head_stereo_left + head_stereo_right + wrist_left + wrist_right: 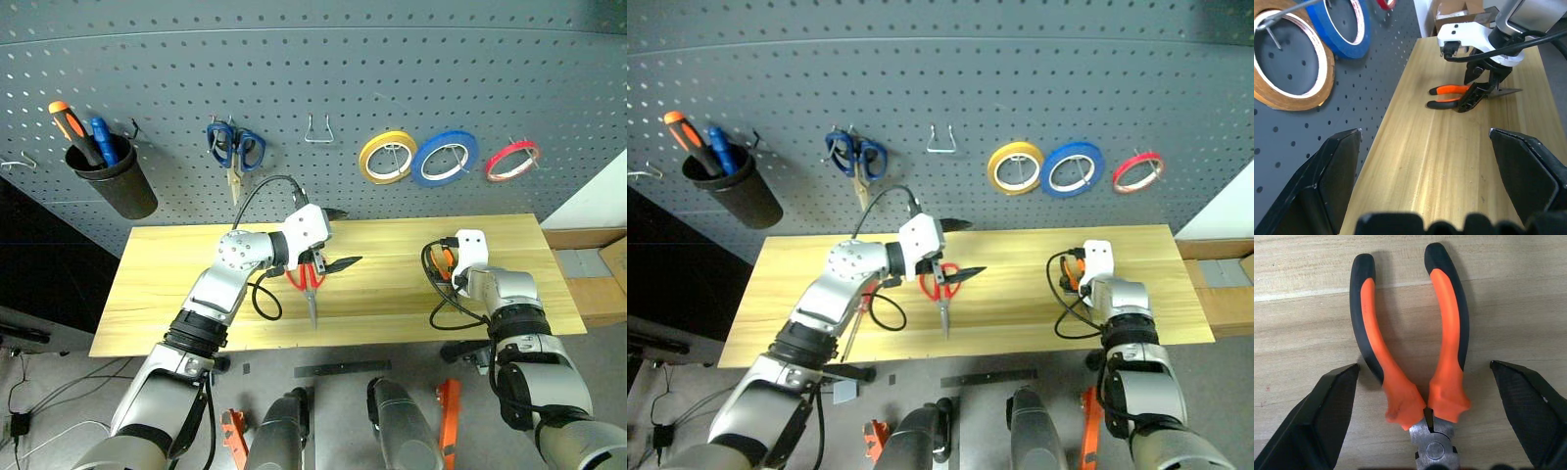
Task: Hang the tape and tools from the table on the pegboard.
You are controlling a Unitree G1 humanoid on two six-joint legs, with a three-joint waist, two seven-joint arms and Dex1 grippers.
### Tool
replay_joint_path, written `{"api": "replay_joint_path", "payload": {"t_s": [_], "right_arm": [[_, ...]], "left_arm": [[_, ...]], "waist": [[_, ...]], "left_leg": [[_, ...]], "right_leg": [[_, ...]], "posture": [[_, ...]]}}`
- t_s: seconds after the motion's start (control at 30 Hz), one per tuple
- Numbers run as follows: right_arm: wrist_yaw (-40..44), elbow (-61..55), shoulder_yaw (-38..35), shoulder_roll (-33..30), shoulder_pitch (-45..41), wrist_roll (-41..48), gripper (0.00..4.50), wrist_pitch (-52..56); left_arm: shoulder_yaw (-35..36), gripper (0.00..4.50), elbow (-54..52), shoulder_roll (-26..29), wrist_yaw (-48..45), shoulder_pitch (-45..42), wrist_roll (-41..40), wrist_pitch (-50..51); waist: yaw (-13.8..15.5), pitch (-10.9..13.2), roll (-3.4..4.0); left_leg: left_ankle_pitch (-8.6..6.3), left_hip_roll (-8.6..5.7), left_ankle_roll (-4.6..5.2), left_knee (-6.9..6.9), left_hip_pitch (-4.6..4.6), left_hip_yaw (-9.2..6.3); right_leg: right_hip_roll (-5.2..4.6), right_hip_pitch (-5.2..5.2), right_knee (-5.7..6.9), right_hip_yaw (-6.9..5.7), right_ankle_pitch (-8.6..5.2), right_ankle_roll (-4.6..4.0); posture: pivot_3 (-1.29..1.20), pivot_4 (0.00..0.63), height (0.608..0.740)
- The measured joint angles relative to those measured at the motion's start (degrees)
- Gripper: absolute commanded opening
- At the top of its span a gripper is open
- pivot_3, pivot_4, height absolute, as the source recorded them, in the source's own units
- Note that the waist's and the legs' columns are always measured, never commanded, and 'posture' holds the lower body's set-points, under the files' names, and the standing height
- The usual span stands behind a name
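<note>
Pliers between wide right fingers, untouched, left fingers wide, empty

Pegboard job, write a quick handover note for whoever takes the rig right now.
Left gripper: open, empty, above the table near the red scissors.
Right gripper: open, straddling the pliers, not yet closed on them.
Done: red tape hangs on the pegboard, to the right of the blue and yellow rolls.
Left: pliers and red scissors lie on the table. A slim tool lies under the left arm, probably the screwdriver; it needs hanging too.
</note>
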Motion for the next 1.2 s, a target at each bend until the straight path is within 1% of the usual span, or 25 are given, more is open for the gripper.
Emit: {"api": "replay_joint_path", "payload": {"t_s": [0.1, 0.17, 0.27, 0.3, 0.47, 0.57, 0.67, 0.77, 0.8, 0.87, 0.93, 1.0, 1.07, 1.13, 1.2], "right_arm": [[0.61, 3.69, 0.40, -0.63, -1.29, -0.27, 3.56, -2.33], [1.52, 5.57, 1.23, -0.85, -1.63, -0.79, 2.84, -4.31], [2.86, 7.45, 3.18, -0.88, -2.17, -1.89, 1.92, -6.76], [3.23, 8.11, 3.78, -0.90, -2.33, -2.23, 1.86, -7.54], [4.39, 9.12, 5.08, -1.07, -2.30, -2.96, 1.86, -10.19], [4.92, 3.94, 5.73, -1.03, 0.52, -3.14, 1.86, -9.38], [4.91, -11.05, 6.80, -0.89, 6.75, -2.98, 1.86, -5.30], [4.76, -26.55, 7.41, 0.15, 11.12, -2.16, 1.86, -0.82], [4.33, -33.25, 8.00, 0.85, 12.82, -2.07, 1.86, 1.21], [3.12, -48.51, 11.11, 3.32, 17.10, -2.08, 1.86, 3.35], [2.02, -59.73, 15.85, 5.97, 19.38, -2.28, 1.86, 3.89], [0.36, -67.02, 20.45, 8.78, 19.40, -3.30, 1.86, 3.72], [-1.11, -71.07, 23.50, 11.60, 18.33, -4.14, 1.86, 3.03], [-2.68, -70.89, 24.61, 14.40, 15.12, -4.71, 1.86, 2.12], [-4.13, -68.31, 24.33, 16.64, 9.83, -5.35, 1.86, -0.17]], "left_arm": [[0.50, 4.50, -0.09, -0.01, 0.38, 0.44, -0.02, 0.27], [1.27, 4.50, -0.17, 0.00, 0.60, 1.00, -0.13, 0.93], [1.43, 4.50, -0.41, -0.01, 1.05, 1.12, -0.34, 1.62], [1.61, 4.50, -0.56, 0.00, 1.07, 1.23, -0.35, 2.05], [4.10, 4.50, -2.48, 0.30, 1.48, 3.33, -1.41, 3.76], [6.36, 4.50, -4.56, 0.76, 2.58, 5.27, -2.62, 5.77], [9.79, 4.50, -7.00, 1.82, 4.11, 7.97, -4.39, 8.65], [12.59, 4.50, -9.04, 2.68, 5.64, 10.00, -5.37, 10.14], [13.44, 4.50, -9.83, 2.85, 6.44, 10.49, -6.02, 10.88], [16.80, 4.50, -11.76, 3.13, 8.60, 12.32, -7.34, 11.97], [19.48, 4.50, -13.42, 3.40, 10.43, 13.19, -8.50, 13.17], [21.09, 4.50, -15.14, 3.44, 12.05, 13.67, -9.31, 13.68], [22.08, 4.50, -16.52, 3.43, 13.47, 13.76, -9.79, 13.85], [23.52, 4.50, -16.75, 3.43, 14.96, 13.78, -10.40, 14.29], [24.66, 4.50, -16.92, 3.44, 16.33, 13.76, -11.14, 14.71]], "waist": [[-0.01, -0.02, -0.04], [-0.07, -0.04, -0.07], [-0.08, -0.07, -0.12], [-0.08, -0.11, -0.16], [-0.11, -0.18, -0.25], [-0.11, -0.17, -0.24], [-0.14, -0.16, -0.22], [-0.15, -0.16, -0.22], [-0.10, -0.16, -0.22], [-0.15, -0.16, -0.22], [-0.13, -0.16, -0.22], [0.04, -0.16, -0.23], [0.26, -0.17, -0.25], [0.44, -0.18, -0.26], [0.58, -0.18, -0.26]], "left_leg": [[0.00, 0.02, 0.00, 0.20, 0.00, 0.00], [0.00, 0.07, 0.01, 0.34, 0.00, 0.01], [0.03, 0.11, 0.05, 0.42, 0.02, 0.03], [0.04, 0.12, 0.07, 0.42, 0.03, 0.03], [0.06, 0.18, 0.08, 0.45, 0.07, 0.06], [0.06, 0.18, 0.08, 0.42, 0.04, 0.08], [0.04, 0.18, 0.06, 0.37, -0.08, 0.10], [0.03, 0.19, 0.04, 0.35, -0.11, 0.10], [0.03, 0.18, 0.04, 0.35, -0.12, 0.06], [0.01, 0.25, 0.01, 0.32, -0.12, 0.04], [0.01, 0.27, 0.00, 0.34, -0.15, 0.03], [0.03, 0.26, -0.01, 0.39, -0.15, 0.03], [0.04, 0.25, -0.01, 0.43, -0.11, 0.01], [0.09, 0.23, -0.01, 0.45, -0.10, -0.01], [0.15, 0.23, -0.01, 0.45, -0.08, -0.01]], "right_leg": [[0.04, 0.02, 0.07, 0.07, 0.00, 0.01], [0.12, 0.03, 0.10, 0.15, 0.04, 0.08], [0.18, 0.04, 0.10, 0.26, 0.15, 0.12], [0.19, 0.04, 0.10, 0.29, 0.17, 0.13], [0.24, 0.05, 0.10, 0.38, 0.24, 0.12], [0.24, -0.03, 0.14, 0.43, 0.24, 0.12], [0.23, -0.25, 0.27, 0.48, 0.24, 0.11], [0.23, -0.30, 0.26, 0.48, 0.24, 0.11], [0.22, -0.30, 0.27, 0.46, 0.24, 0.11], [0.24, -0.35, 0.26, 0.45, 0.23, 0.12], [0.28, -0.39, 0.26, 0.44, 0.22, 0.14], [0.28, -0.38, 0.23, 0.45, 0.22, 0.15], [0.28, -0.28, 0.16, 0.44, 0.22, 0.15], [0.28, -0.25, 0.08, 0.43, 0.27, 0.23], [0.29, -0.26, 0.07, 0.43, 0.32, 0.22]], "posture": [[-0.16, 0.250, 0.740], [-0.16, 0.250, 0.740], [-0.16, 0.249, 0.740], [-0.16, 0.248, 0.740], [-0.15, 0.245, 0.740], [-0.16, 0.248, 0.740], [-0.16, 0.250, 0.740], [-0.16, 0.251, 0.740], [-0.16, 0.251, 0.740], [-0.16, 0.251, 0.740], [-0.15, 0.249, 0.740], [-0.14, 0.248, 0.740], [-0.13, 0.245, 0.740], [-0.13, 0.243, 0.740], [-0.12, 0.240, 0.740]]}}
